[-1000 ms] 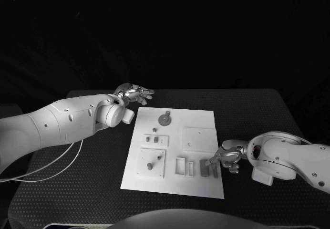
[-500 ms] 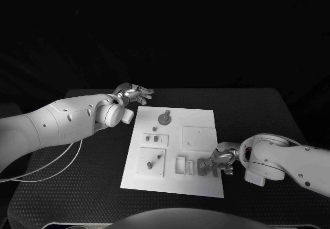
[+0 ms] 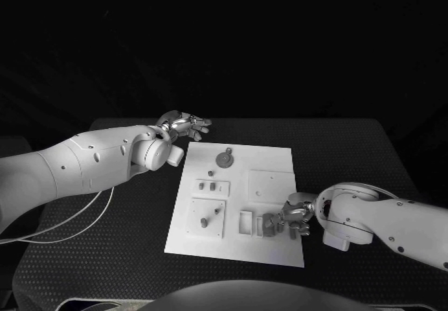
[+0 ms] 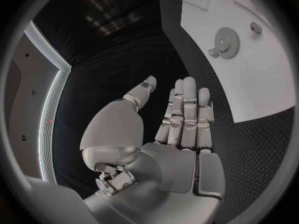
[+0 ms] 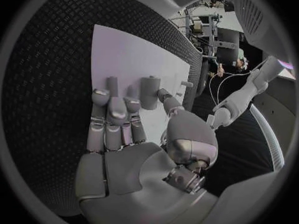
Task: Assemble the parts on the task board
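Under your right hand [image 3: 292, 219] lies the white task board [image 3: 270, 163] on a black, diamond-textured tabletop [image 3: 112, 253]; its fingers are over a grey part [image 5: 149, 92] at the board's near edge. Beyond, your left hand [image 3: 184, 124] hovers empty, fingers spread. No writing is legible.

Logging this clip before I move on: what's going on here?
A two-armed robot is assembling small grey parts on the white task board. Its right hand is at the board's near right corner, its fingers over an upright grey part there. Whether it actually grips that part is unclear. The left hand hangs open beyond the board's far left corner, holding nothing. A gear-shaped part lies untouched near the far edge.
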